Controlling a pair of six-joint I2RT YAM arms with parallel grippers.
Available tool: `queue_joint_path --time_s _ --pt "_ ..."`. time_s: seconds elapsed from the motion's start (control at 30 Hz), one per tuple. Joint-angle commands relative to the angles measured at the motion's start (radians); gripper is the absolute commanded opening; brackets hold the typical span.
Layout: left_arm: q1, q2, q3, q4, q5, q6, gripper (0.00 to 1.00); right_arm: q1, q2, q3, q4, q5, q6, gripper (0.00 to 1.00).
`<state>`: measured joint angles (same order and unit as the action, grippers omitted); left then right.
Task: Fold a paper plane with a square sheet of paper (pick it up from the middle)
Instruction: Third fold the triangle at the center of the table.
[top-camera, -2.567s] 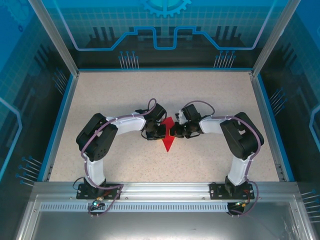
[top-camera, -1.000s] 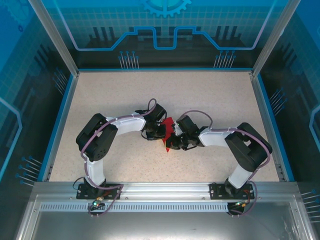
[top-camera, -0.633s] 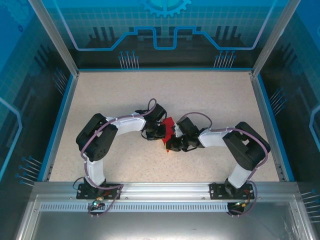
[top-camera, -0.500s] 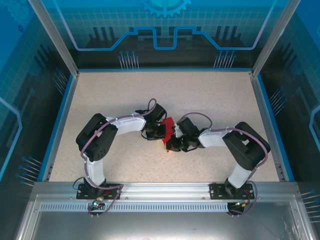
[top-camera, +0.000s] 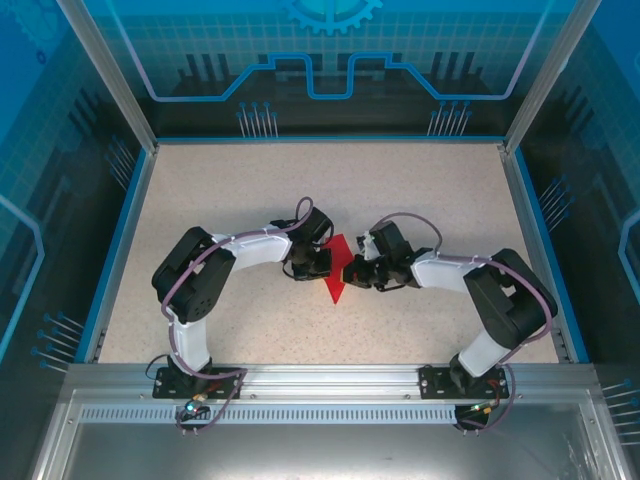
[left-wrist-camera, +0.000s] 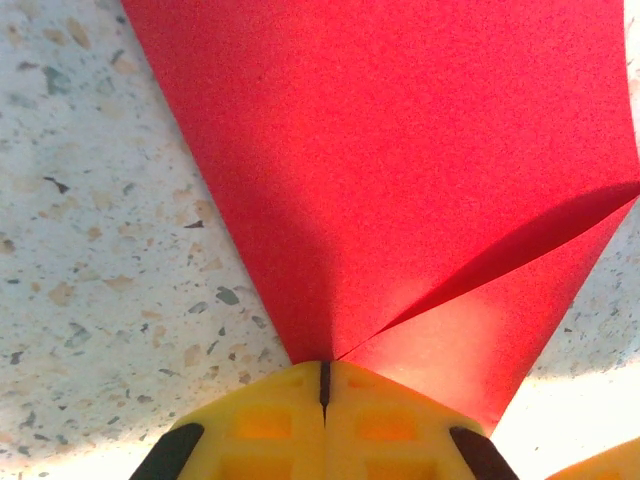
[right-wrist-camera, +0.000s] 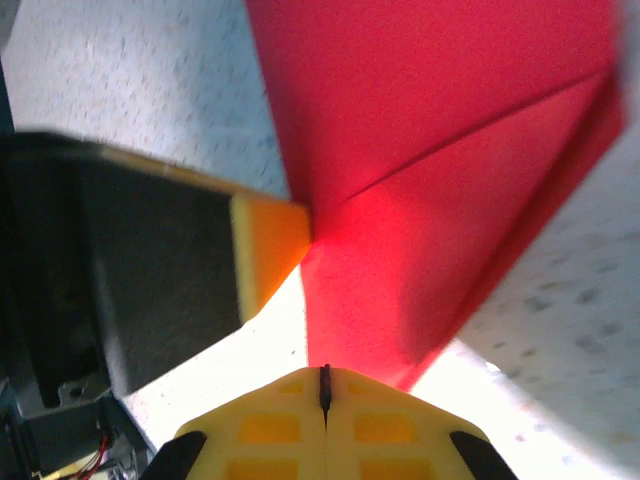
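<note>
Paper (top-camera: 335, 285): folded red wedge flat on table (top-camera: 250, 190), between left gripper (top-camera: 324, 265) and right gripper (top-camera: 349, 272). Both jaws clenched, only the left one's tips touching it.

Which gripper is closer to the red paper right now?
Left, narrowly. The left gripper is shut, with its tips touching the red paper where the crease ends, on the paper's left side. The right gripper is shut at the opposite edge, but raised off the paper.
</note>
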<state>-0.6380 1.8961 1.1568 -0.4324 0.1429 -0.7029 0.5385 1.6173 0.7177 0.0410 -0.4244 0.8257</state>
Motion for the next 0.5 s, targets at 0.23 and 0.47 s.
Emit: queue_joint_path --time_s 0.23,0.47 --pt "0.001 -0.097 -0.008 0.015 0.031 0.03 0.18 -0.034 0.101 0.123 -0.073 0.008 -0.062 0.0" --pt "0.0 -0.185 -0.088 0.064 0.02 -0.012 0.38 -0.034 0.121 0.113 -0.062 -0.003 -0.062 0.0"
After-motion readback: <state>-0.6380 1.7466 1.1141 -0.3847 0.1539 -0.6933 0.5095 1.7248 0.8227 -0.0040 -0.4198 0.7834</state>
